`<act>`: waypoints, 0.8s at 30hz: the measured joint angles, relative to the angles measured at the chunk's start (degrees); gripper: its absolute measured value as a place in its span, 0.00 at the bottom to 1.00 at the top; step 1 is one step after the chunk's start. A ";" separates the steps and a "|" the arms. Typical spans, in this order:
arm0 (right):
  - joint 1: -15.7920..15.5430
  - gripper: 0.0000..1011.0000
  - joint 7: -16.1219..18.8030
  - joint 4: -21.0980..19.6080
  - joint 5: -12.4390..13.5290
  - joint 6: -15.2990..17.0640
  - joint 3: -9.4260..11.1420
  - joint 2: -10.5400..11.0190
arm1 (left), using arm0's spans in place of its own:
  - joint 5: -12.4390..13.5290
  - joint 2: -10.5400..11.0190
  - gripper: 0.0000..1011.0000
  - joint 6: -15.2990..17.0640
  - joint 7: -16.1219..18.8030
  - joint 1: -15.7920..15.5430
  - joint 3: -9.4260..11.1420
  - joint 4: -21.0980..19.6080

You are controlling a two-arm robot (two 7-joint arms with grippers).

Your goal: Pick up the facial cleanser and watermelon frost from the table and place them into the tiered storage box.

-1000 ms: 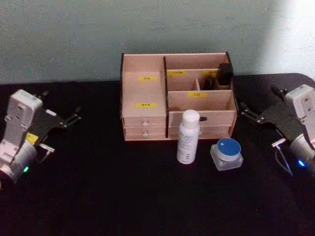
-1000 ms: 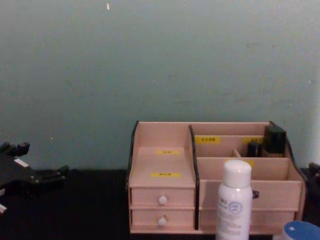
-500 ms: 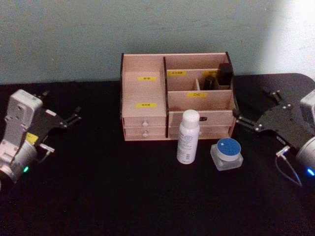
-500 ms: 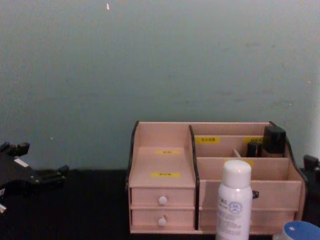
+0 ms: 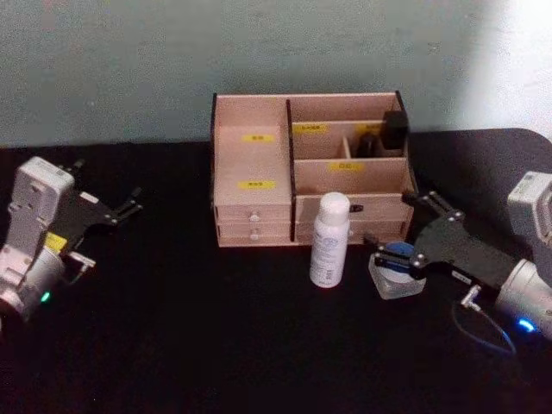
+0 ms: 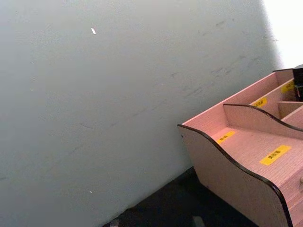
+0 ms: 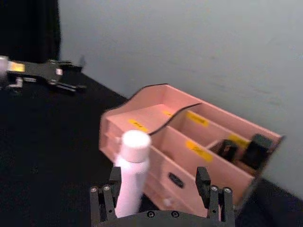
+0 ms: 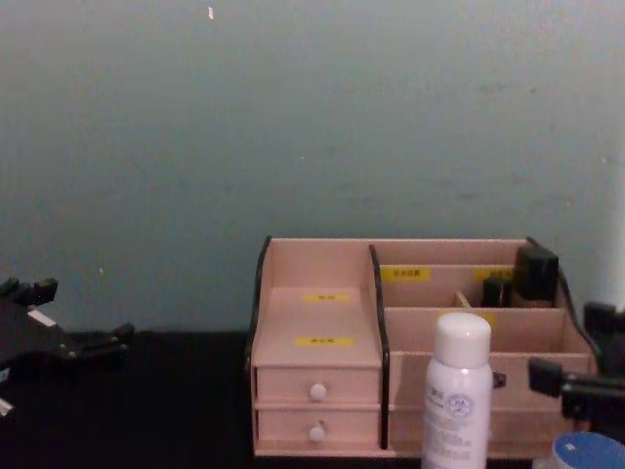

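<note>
I work over a black table, and behind it there is a plain pale green wall. The tiered storage box stands at the back middle of the table, close to the wall. Its back right compartment holds some dark small containers; I cannot tell what they are.

In front of the box's right half stand a white bottle, upright, and just to its right a jar with a blue lid. Both are on the table, outside the box.

The right gripper hangs over the jar with its fingers wide apart and holds nothing. The bottle is near its inner finger, and the box front is just behind.

The left gripper rests far to the left, fingers apart, well away from everything.
</note>
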 joint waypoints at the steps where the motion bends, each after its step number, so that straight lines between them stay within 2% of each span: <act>1: 0.20 0.99 0.64 0.30 0.36 0.19 -0.10 -0.21 | 0.00 0.00 0.99 0.00 0.00 0.00 0.00 0.00; 8: 2.34 0.99 6.31 3.55 2.58 1.69 -1.09 -2.18 | 0.00 0.00 0.99 0.00 0.00 0.00 0.00 0.00; 11: 3.70 0.99 8.48 5.48 2.58 2.17 -1.71 -3.23 | 0.00 0.00 0.99 0.00 0.00 0.00 0.00 0.00; 24: 8.18 0.99 13.68 11.39 1.55 2.88 -3.11 -6.93 | 0.00 0.00 0.99 0.00 0.00 0.00 0.00 0.00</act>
